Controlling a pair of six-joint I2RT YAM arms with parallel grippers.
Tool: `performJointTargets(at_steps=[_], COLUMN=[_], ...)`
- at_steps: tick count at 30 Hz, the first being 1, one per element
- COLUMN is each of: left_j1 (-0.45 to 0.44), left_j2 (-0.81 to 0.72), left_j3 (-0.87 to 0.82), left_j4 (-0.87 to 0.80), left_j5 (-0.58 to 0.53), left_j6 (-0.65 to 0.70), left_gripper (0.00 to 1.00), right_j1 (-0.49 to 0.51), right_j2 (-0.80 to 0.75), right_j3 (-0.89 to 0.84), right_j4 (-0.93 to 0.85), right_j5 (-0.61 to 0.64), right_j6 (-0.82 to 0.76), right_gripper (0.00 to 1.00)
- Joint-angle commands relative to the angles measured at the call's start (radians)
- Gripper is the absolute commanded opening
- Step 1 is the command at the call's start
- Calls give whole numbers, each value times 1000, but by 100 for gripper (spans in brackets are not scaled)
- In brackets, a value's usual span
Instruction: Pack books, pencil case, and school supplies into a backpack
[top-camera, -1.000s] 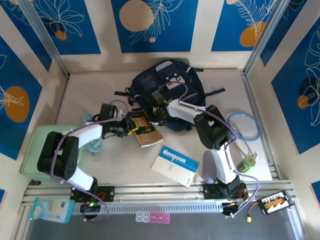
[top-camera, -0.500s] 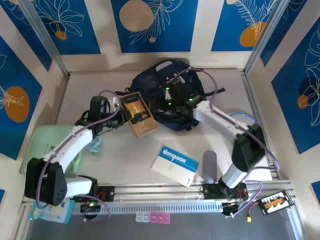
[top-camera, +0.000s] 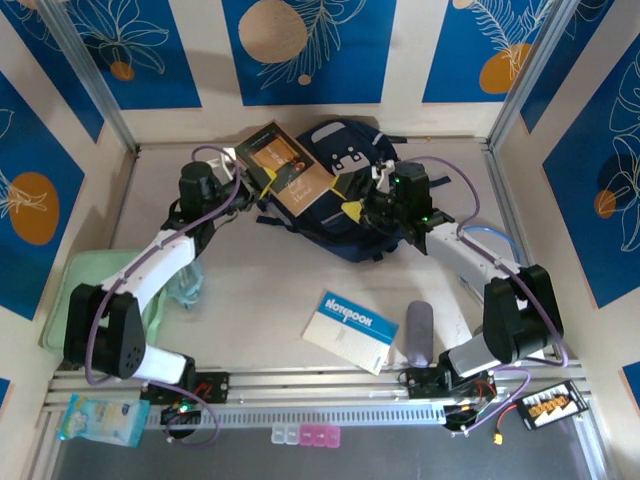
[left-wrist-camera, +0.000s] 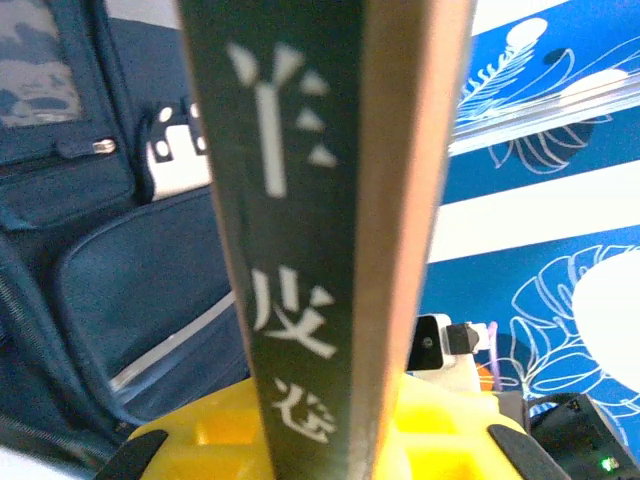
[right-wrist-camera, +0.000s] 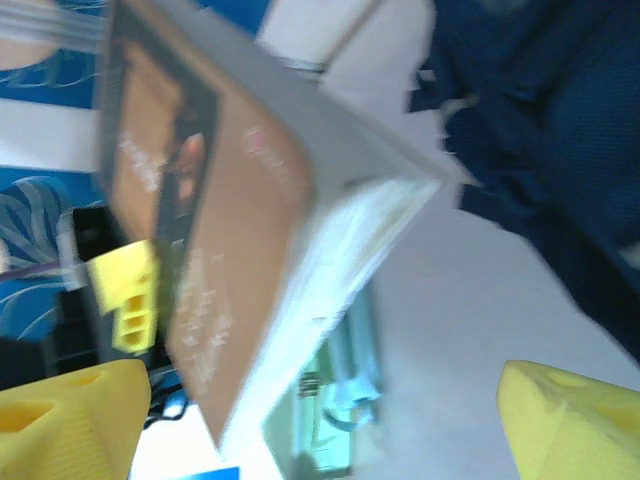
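Bright, even light; right wrist view blurs the brown book (right-wrist-camera: 235, 200).

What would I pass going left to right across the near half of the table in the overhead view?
A pale-green flat box → white-and-blue notebook → grey pencil case → blue ring.

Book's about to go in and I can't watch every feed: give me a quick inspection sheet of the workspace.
Surface: pale table, no spills seen.
Job's things: brown book held tilted over the backpack; notebook and grey pencil case lie on the table by the arm bases.
Clutter: pale-green tray at the left edge, blue tube loop at the right, packet on the front rail.
Grippers: left gripper shut on the brown book; right gripper open beside it, holding nothing.
Cables: purple cables run along both arms; no snag seen.
Surroundings: blue leaf-print wall panels.
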Motion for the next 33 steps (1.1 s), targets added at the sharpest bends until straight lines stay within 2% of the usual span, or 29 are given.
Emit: performJointTargets(at_steps=[1, 7, 16, 21, 24, 33], left_j1=[-18, -18, -22, -26, -28, -29], left_j2=[19, 65, 104, 109, 111, 114], left_j3=[57, 75, 120, 107, 98, 69], left_j4=[253, 335, 329, 360, 354, 393], left_j5=[2, -11, -17, -11, -20, -6], left_j6=[-156, -272, -293, -299, -307, -324], left_gripper=[0, 0, 0, 0, 0, 0], right_j1=[8, 15, 48, 77, 87, 32], right_j2=[44, 137, 198, 246, 256, 244], right_j3=[-13, 72, 112, 123, 137, 153], right_j4=[275, 348, 372, 501, 519, 549], right_j5=[-106, -145, -98, -75, -39, 3], right_j6=[165, 256, 326, 445, 479, 493], right_gripper=[93, 94, 94, 93, 92, 78])
